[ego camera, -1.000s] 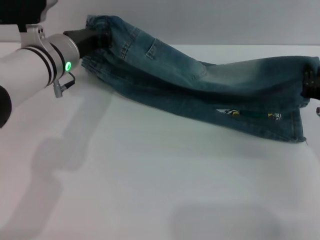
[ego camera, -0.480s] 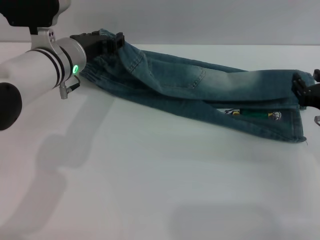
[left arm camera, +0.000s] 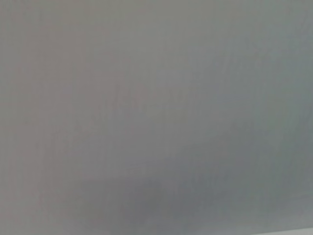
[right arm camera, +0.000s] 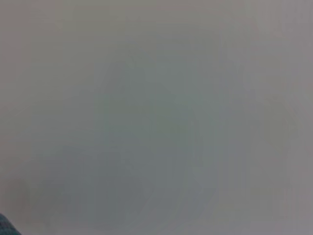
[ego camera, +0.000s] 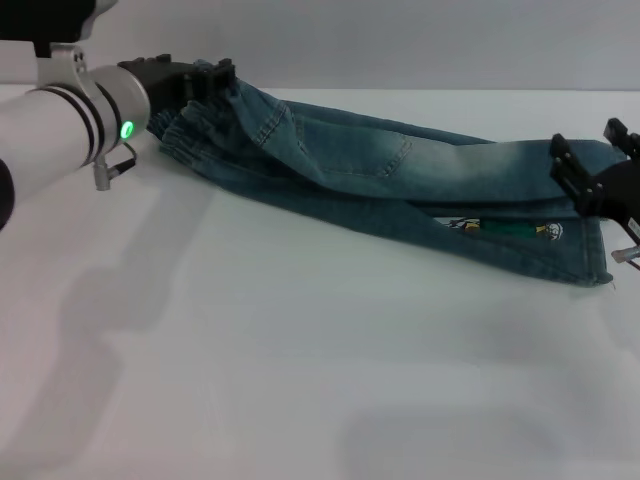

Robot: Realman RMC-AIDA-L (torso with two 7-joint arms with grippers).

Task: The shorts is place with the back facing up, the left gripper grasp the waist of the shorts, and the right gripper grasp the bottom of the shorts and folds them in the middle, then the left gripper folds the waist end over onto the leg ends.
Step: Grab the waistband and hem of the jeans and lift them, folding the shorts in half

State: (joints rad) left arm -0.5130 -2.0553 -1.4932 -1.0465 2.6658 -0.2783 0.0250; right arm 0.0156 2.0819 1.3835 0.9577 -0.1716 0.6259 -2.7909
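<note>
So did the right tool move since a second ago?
Yes. The right tool has let go of the shorts and drawn in from the head view's right edge, open above the leg ends.

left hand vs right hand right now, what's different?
The left hand sits at the gathered waist of the shorts, fingers against the denim; whether it grips is unclear. The right hand is at the leg ends, fingers spread open and clear of the fabric. The left arm shows a green light; the right shows only its black claw. Both are black two-finger claws, one at each end of the shorts.
</note>
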